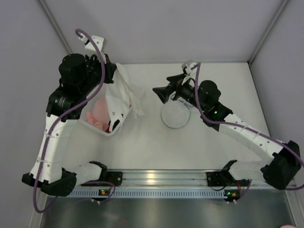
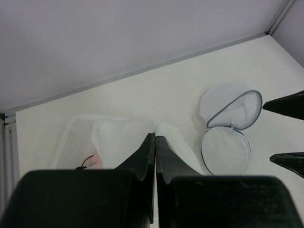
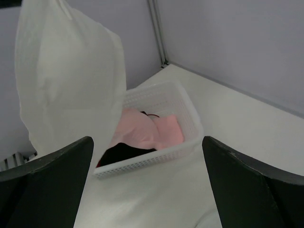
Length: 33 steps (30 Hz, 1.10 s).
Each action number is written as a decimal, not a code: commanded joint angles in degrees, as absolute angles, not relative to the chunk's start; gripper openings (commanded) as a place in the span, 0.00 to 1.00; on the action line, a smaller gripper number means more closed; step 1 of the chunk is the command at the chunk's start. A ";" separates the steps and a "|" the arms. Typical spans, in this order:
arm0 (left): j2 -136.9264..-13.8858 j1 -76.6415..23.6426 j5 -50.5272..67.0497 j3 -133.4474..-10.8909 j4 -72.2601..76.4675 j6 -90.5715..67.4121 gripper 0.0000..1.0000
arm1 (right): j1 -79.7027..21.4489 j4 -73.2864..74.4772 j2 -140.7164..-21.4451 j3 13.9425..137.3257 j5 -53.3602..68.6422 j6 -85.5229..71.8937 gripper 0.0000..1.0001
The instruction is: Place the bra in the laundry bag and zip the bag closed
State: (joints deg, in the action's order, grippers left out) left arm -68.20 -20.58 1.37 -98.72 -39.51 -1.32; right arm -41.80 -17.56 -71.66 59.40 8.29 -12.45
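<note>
The white bra (image 1: 124, 92) hangs in the air from my left gripper (image 1: 114, 71), which is shut on its top edge above the bin's far side. In the left wrist view the shut jaws (image 2: 155, 137) pinch the white fabric of the bra (image 2: 118, 137). The laundry bag (image 1: 175, 115) lies open on the table to the right, its two round mesh halves (image 2: 225, 149) spread apart. My right gripper (image 1: 164, 85) is open and empty, hovering just left of the bag and facing the bra (image 3: 71, 80). Its fingertips (image 2: 285, 104) show beside the bag.
A clear white plastic bin (image 1: 92, 124) sits under the hanging bra, holding a pink cloth (image 3: 152, 130) and a black-and-red item (image 3: 121, 153). Grey walls close in the table on the left, back and right. A metal rail (image 1: 156, 178) runs along the near edge.
</note>
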 commanded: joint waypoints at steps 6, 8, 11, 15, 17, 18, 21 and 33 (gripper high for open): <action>-69.17 -22.32 6.07 -97.65 -39.20 -1.49 0.00 | -47.01 -18.55 -64.60 60.73 13.11 -7.68 0.99; -69.70 -22.76 6.15 -97.47 -39.20 -1.93 0.00 | -51.12 -15.58 -66.96 63.70 9.51 -4.85 0.99; -69.79 -23.20 5.54 -97.29 -39.20 -2.37 0.00 | -55.70 -11.79 -72.58 68.88 0.28 -1.94 0.99; -69.52 -23.29 4.31 -97.21 -39.11 -2.99 0.00 | -58.97 -13.62 -77.77 71.10 -10.79 -0.62 0.99; -69.43 -23.47 3.87 -97.29 -39.20 -3.34 0.00 | -60.29 -13.45 -80.06 73.20 -13.69 -0.53 0.99; -69.43 -23.47 3.69 -97.47 -39.11 -3.77 0.00 | -60.55 -13.45 -80.76 73.82 -14.06 -0.53 1.00; -69.35 -23.55 3.08 -97.47 -39.11 -4.30 0.00 | -61.61 -13.27 -83.23 76.46 -16.69 -1.31 0.99; -68.82 -24.17 -14.05 -95.98 -39.20 -5.97 0.00 | -62.67 -15.37 -79.89 75.15 -15.04 -11.52 0.99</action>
